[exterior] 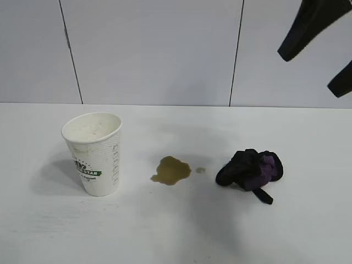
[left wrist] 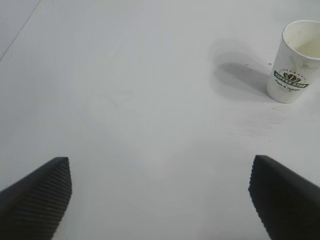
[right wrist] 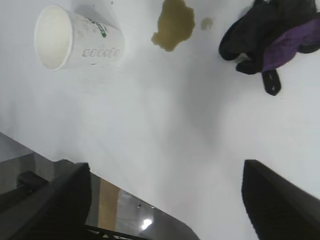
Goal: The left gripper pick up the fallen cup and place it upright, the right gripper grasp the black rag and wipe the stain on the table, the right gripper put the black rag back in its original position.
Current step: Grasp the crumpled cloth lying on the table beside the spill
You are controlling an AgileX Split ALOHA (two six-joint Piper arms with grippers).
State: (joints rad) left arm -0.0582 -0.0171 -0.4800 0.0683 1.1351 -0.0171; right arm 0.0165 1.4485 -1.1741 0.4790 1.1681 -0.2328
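The white cup (exterior: 94, 157) with the green logo band stands upright on the table (exterior: 165, 236) at the left, mouth up. In the left wrist view the cup (left wrist: 296, 62) is far off to one side, and my left gripper (left wrist: 160, 165) hovers open over bare tabletop, holding nothing. The brownish stain (exterior: 171, 170) lies at the middle, with a tiny droplet (exterior: 200, 170) beside it. To its right sits the bunched black rag (exterior: 251, 169) with its purple patch. High above the rag, my right gripper (exterior: 309, 72) hangs open and empty. The right wrist view shows the cup (right wrist: 75, 44), stain (right wrist: 175, 24) and rag (right wrist: 272, 37).
A grey panelled wall (exterior: 154, 49) rises behind the table. In the right wrist view the table's edge (right wrist: 150, 200) runs between the fingers, with floor beyond it.
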